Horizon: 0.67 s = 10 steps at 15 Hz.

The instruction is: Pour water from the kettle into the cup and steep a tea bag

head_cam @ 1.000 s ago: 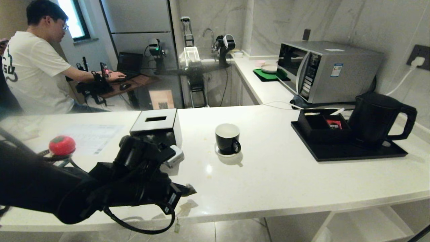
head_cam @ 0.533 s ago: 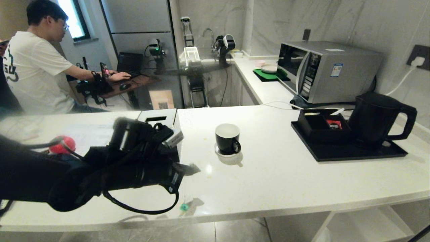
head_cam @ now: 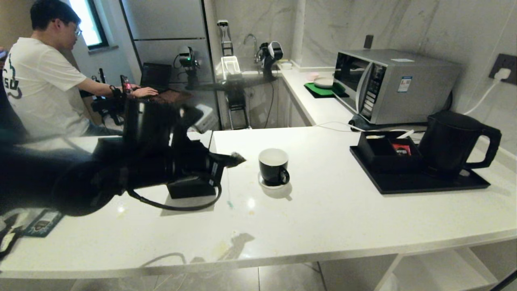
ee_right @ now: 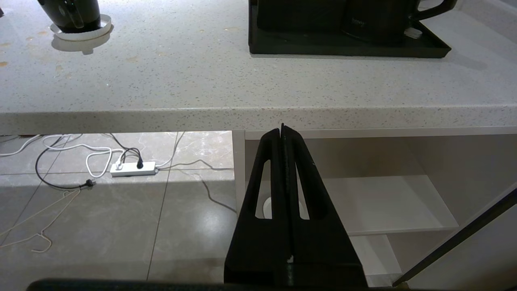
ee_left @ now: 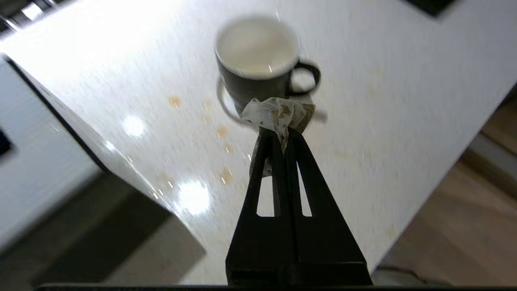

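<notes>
Tea bag (ee_left: 278, 115) pinched in left gripper (ee_left: 281, 135) — fingers clamped on it, held above the counter (head_cam: 343, 218), just beside the cup (head_cam: 274, 166) on its handle-free side, not yet over the rim. Cup upright on white saucer (head_cam: 264, 184), white inside, nothing visible in it. Kettle (head_cam: 452, 141) well apart from the cup, standing on black tray (head_cam: 424, 184) next to a black box (head_cam: 381, 151). Right gripper (ee_right: 282, 131) closed on nothing — parked below the counter edge, far from the cup.
</notes>
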Tool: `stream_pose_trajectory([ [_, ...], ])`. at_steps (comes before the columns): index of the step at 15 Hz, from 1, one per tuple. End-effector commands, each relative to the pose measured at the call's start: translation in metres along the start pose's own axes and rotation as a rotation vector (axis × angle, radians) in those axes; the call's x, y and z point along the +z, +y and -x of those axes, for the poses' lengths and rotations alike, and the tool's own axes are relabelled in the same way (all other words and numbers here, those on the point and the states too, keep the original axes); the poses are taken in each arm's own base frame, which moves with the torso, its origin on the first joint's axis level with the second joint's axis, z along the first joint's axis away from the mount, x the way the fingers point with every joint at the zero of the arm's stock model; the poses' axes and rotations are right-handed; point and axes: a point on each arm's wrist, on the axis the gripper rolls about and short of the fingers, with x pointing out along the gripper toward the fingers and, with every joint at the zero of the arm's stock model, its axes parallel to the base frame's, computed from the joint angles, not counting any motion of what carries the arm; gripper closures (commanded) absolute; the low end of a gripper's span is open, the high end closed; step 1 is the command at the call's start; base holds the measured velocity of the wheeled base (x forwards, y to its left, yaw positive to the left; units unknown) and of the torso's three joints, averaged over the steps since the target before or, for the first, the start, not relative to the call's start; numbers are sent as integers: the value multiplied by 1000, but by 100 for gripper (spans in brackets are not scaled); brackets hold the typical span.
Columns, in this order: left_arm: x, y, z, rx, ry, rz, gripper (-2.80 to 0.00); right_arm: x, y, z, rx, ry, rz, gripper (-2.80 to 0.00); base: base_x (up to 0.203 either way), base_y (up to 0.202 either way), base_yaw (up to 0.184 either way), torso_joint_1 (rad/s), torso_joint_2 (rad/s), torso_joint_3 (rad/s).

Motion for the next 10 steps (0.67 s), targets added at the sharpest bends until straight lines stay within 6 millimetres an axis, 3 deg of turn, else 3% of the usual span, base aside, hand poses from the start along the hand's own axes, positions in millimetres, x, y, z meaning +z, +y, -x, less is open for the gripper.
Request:
stream_pose_trajectory([
  [1,20,11,2,29,-66,-7,0,0,0,0,1,1,0,0,0,0,0,0,0,0],
  [10,65,66,15,185,-212,-6,0,0,0,0,1,0,0,0,0,0,0,0,0,0],
])
